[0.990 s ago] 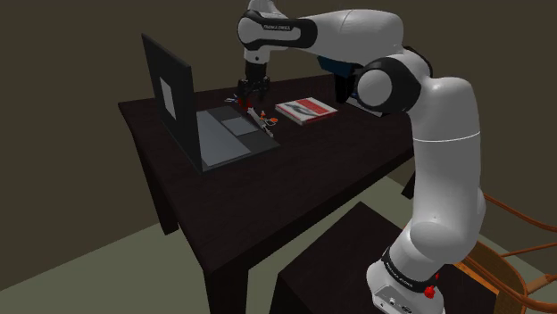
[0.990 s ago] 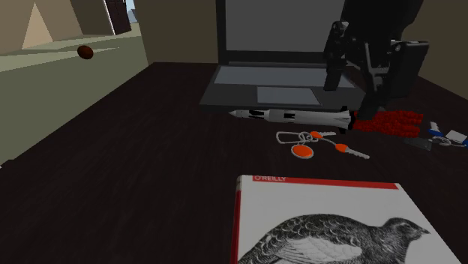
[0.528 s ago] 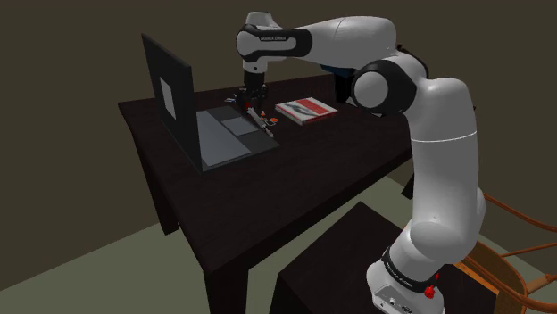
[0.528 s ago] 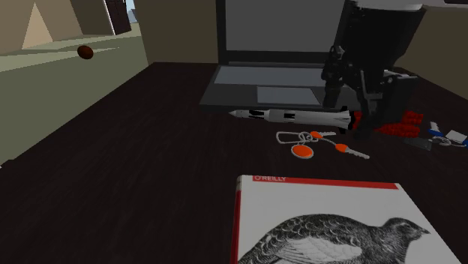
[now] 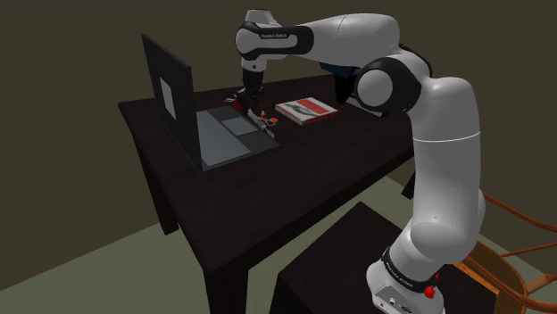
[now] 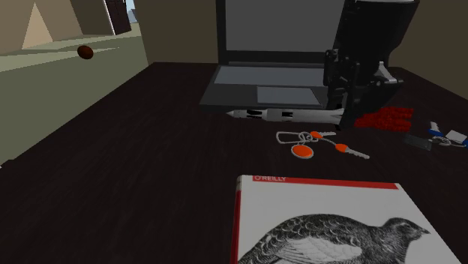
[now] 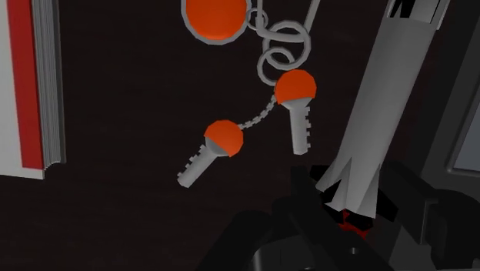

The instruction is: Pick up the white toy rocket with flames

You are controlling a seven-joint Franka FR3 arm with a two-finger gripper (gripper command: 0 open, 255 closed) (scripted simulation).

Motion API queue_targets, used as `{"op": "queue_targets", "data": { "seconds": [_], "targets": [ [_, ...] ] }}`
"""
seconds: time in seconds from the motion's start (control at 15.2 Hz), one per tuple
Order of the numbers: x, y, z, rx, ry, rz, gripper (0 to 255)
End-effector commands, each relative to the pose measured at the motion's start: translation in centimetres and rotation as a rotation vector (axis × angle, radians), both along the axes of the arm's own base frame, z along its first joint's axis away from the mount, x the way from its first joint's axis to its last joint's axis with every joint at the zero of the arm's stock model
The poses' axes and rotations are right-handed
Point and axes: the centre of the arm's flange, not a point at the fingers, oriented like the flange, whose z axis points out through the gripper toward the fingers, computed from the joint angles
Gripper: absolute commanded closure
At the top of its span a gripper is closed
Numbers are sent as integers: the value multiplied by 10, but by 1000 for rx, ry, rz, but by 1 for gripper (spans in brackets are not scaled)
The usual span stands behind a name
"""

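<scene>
White rocket [image 6: 289, 115] [image 7: 385, 100] lies flat on the dark worktop [image 6: 150, 150], just in front of the open laptop [image 6: 270, 82]. Nose points to the second exterior view's left; red flames [image 6: 386, 118] spread at the tail end. Black tool [image 6: 347, 107] [image 7: 350, 204] is low over the tail, at the fins; clenched or released, cannot tell. Orange-headed keys [image 6: 315, 142] lie between the rocket and a bird-cover book [image 6: 330, 225].
</scene>
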Motion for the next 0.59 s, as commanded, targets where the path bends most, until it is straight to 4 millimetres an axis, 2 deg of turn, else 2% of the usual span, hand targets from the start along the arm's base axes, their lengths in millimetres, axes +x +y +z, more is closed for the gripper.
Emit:
{"op": "queue_targets", "data": {
  "seconds": [0.0,0.13,0.53],
  "targets": [
    [1,-9,-9,-12,16,-10,255],
    [4,-9,-12,-11,16,-9,255],
    [4,-9,20,-11,16,-9,255]
  ]
}}
